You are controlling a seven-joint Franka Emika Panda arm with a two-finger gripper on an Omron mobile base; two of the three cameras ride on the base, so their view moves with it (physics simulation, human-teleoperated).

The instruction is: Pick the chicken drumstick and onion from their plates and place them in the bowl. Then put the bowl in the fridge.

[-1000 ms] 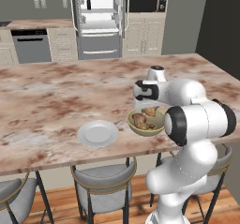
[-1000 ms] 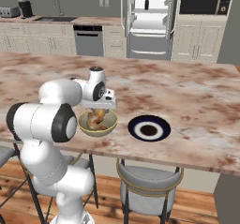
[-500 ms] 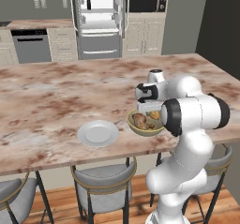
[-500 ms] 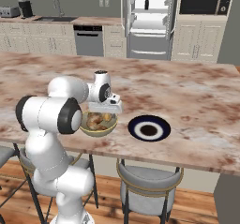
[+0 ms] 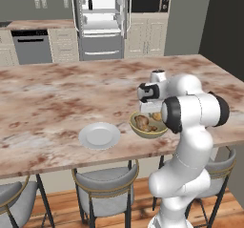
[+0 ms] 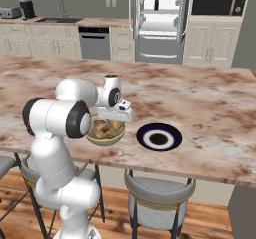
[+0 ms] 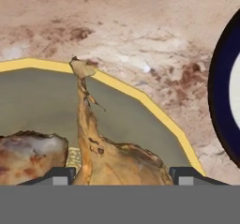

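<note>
Onion lies between open gripper (image 7: 122,174) tips.

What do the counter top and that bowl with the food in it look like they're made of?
The counter looks like polished stone, perhaps marble: mottled cream with rust-brown veins. The bowl looks like glazed ceramic, though painted plastic is possible: smooth olive-tan wall, pale yellow rim, no grain or seams.

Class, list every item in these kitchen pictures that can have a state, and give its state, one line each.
fridge: both doors open
bowl: upright on the counter, holding both foods
chicken drumstick: in the bowl
onion: in the bowl
white plate: bare
dark-rimmed plate: bare
gripper: open over the bowl
</note>
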